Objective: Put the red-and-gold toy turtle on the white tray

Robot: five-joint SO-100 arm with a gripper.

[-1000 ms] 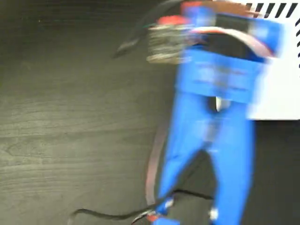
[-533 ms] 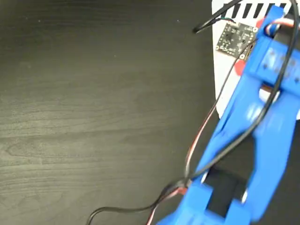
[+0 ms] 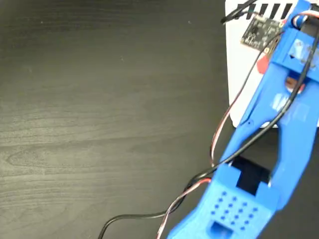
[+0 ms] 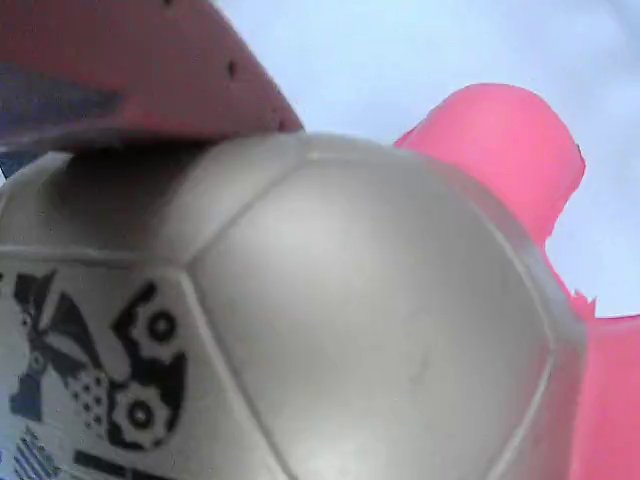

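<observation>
In the wrist view the red-and-gold toy turtle [image 4: 330, 320] fills the frame: a pale gold domed shell with a black-and-white printed mark at the lower left and a red limb [image 4: 505, 150] sticking out at the upper right. A red finger [image 4: 130, 70] presses on the top of the shell. Behind it shows the pale surface of the white tray [image 4: 400, 40]. In the fixed view my blue arm reaches over the white tray [image 3: 244, 79] at the top right. My gripper [image 3: 268, 57] is mostly hidden under the wrist, with only a red sliver showing at its side.
The dark wood-grain table [image 3: 99, 124] spreads over the left and middle of the fixed view. Black and red cables [image 3: 219, 139] trail from the arm down to the bottom edge. A small circuit board [image 3: 259, 32] sits on the wrist, over the tray's striped edge.
The arm has swung to the right, from over the dark table to over the white tray, then reached a little further along it.
</observation>
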